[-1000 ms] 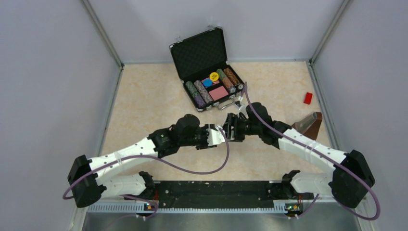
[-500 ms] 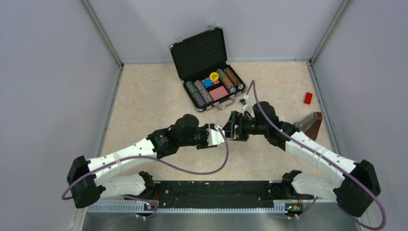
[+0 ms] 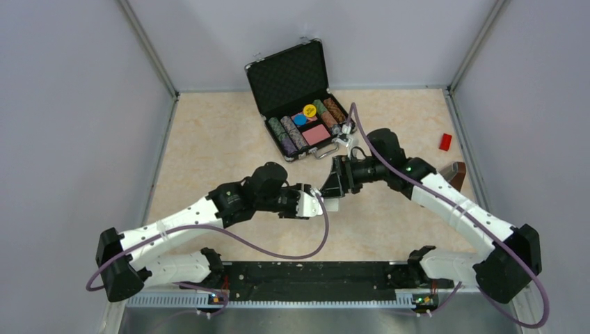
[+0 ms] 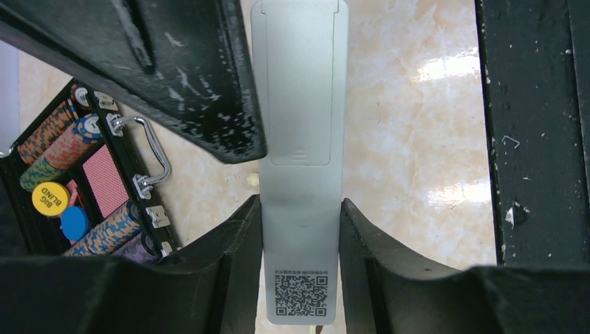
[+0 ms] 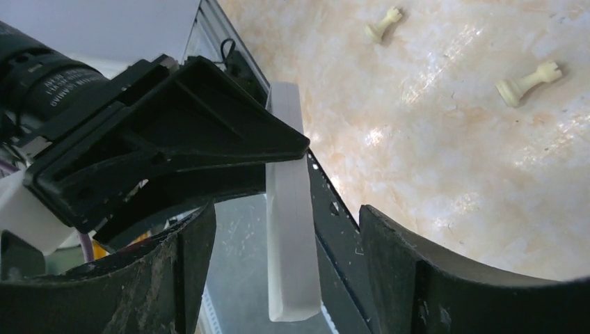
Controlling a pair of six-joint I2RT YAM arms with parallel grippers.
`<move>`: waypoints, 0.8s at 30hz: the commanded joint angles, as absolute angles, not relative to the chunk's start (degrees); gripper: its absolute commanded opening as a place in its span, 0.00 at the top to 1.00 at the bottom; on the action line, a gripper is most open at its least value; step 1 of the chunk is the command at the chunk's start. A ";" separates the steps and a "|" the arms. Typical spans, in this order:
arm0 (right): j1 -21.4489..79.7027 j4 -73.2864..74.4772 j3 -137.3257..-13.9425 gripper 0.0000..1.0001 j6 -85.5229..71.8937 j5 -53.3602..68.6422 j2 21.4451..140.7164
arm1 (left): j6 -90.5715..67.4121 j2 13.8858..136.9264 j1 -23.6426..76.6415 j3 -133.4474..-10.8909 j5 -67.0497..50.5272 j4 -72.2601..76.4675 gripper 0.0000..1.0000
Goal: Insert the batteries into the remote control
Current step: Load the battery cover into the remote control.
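Note:
My left gripper (image 4: 300, 209) is shut on the remote control (image 4: 299, 139), a slim white bar with a QR label and a closed cover panel on the face shown. In the top view the remote (image 3: 332, 204) sticks out of the left gripper (image 3: 316, 202) near the table's middle. My right gripper (image 5: 285, 264) is open, its fingers either side of the remote's free end (image 5: 289, 229) with gaps on both sides; in the top view the right gripper (image 3: 337, 182) is just beyond it. No batteries are visible.
An open black chip case (image 3: 303, 104) with stacked chips stands at the back centre. A red block (image 3: 445, 142) and a brown object (image 3: 449, 179) lie at the right. Two cream chess rooks (image 5: 384, 22) (image 5: 529, 82) lie on the table.
The right arm's wrist has swung toward the far side and its elbow has shifted, with its gripper still at the remote's end. The left gripper with the remote has moved slightly nearer.

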State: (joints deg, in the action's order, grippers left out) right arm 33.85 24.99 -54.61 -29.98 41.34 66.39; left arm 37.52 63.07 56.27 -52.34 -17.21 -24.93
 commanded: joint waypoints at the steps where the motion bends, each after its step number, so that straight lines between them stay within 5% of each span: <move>1: 33.65 29.52 -57.41 0.27 -21.65 48.51 68.75 | 43.67 61.42 56.51 -55.35 -19.99 -26.88 1.00; 9: 35.59 30.32 -55.90 0.40 -20.28 48.53 71.47 | 46.11 63.73 56.49 -57.70 -20.04 -27.91 1.00; 16: 36.01 29.85 -54.81 0.72 -20.64 47.74 73.23 | 46.75 64.33 56.47 -58.14 -19.65 -27.85 0.99; 19: 36.03 27.84 -53.72 0.87 -22.65 48.59 73.40 | 45.80 64.27 56.47 -57.80 -18.06 -26.28 0.91; 21: 36.06 26.15 -52.73 0.92 -23.94 48.26 73.07 | 44.59 64.00 56.51 -57.18 -16.76 -24.09 0.72; 22: 36.06 25.67 -52.35 0.95 -24.23 47.75 72.77 | 44.33 63.80 56.50 -56.81 -16.50 -23.09 0.53; 23: 36.06 25.50 -52.11 0.96 -24.39 46.89 72.37 | 44.41 63.65 56.49 -56.39 -16.28 -22.21 0.08; 24: 36.06 25.45 -52.00 0.98 -24.65 45.84 71.99 | 44.03 63.51 56.49 -56.01 -15.99 -21.15 0.02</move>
